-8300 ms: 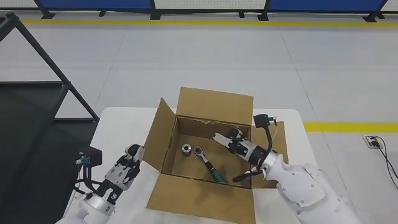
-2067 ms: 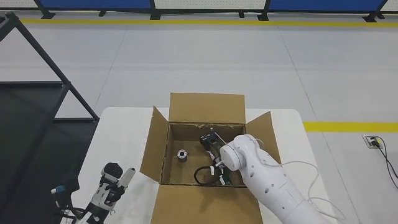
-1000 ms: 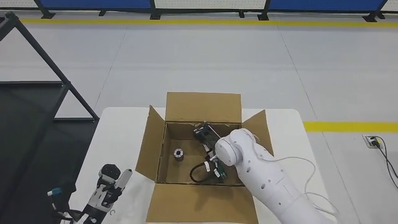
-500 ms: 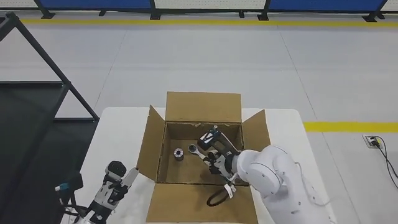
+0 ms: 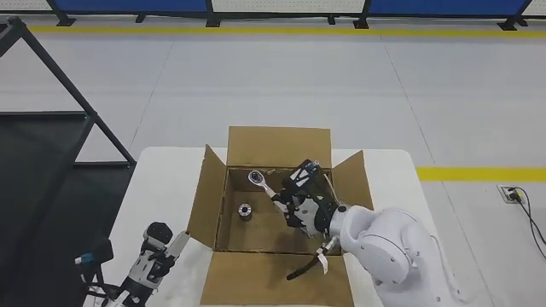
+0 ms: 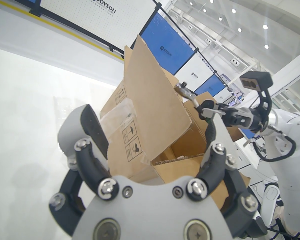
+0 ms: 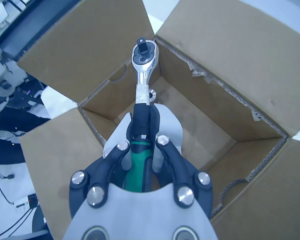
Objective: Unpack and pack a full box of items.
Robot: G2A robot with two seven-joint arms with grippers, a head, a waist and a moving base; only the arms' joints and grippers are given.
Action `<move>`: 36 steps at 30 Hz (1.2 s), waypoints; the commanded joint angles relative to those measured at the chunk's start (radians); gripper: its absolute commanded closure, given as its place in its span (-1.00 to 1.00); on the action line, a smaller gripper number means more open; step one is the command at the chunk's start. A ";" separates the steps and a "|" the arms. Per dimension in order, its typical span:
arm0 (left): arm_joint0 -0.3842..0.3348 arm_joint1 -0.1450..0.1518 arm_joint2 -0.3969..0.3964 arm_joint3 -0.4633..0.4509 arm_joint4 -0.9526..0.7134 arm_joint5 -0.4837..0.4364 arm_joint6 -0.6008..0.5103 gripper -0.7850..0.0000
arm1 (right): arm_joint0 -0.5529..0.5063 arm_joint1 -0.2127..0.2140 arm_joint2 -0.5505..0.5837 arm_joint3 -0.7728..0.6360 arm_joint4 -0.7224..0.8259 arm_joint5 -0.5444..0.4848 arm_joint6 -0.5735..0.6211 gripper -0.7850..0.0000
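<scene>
One item, the ratchet (image 5: 265, 187), has just lifted over the box (image 5: 279, 146), your right jaws clamped on its handle; left jaws hang apart. Socket (image 5: 246, 211) awaits unpacking inside.

— What do we have carrying everything here?
— A white table (image 5: 162, 189). We find one thing standing directly on it: an open cardboard box (image 5: 279, 147), its four flaps splayed outward.
— How does the tabletop show around the box?
— We see a broad white stretch left of the box and a narrower strip to its right.
</scene>
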 commanded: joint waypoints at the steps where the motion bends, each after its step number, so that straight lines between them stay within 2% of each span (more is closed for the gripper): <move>1: -0.001 0.000 0.000 0.001 -0.002 -0.002 0.000 -1.00 | -0.027 0.004 0.028 -0.032 0.017 -0.006 -0.033 1.00; 5: -0.006 0.001 0.003 0.008 -0.003 -0.006 -0.004 -1.00 | -0.070 0.013 0.062 -0.072 0.008 -0.023 -0.076 1.00; 17: -0.007 0.003 0.017 0.011 0.007 -0.004 -0.010 -1.00 | -0.070 0.013 0.062 -0.072 0.008 -0.023 -0.076 1.00; 22: 0.012 0.003 0.012 -0.002 0.011 -0.004 -0.003 -1.00 | -0.081 0.016 0.079 -0.083 0.047 -0.012 -0.128 1.00; 27: 0.011 0.003 0.027 0.004 0.013 -0.003 -0.009 -1.00 | -0.121 0.027 0.167 -0.149 0.066 0.021 -0.165 1.00; 36: -0.026 0.004 0.070 -0.002 0.038 0.006 -0.042 -1.00 | -0.294 0.052 0.431 -0.308 0.118 0.067 -0.227 1.00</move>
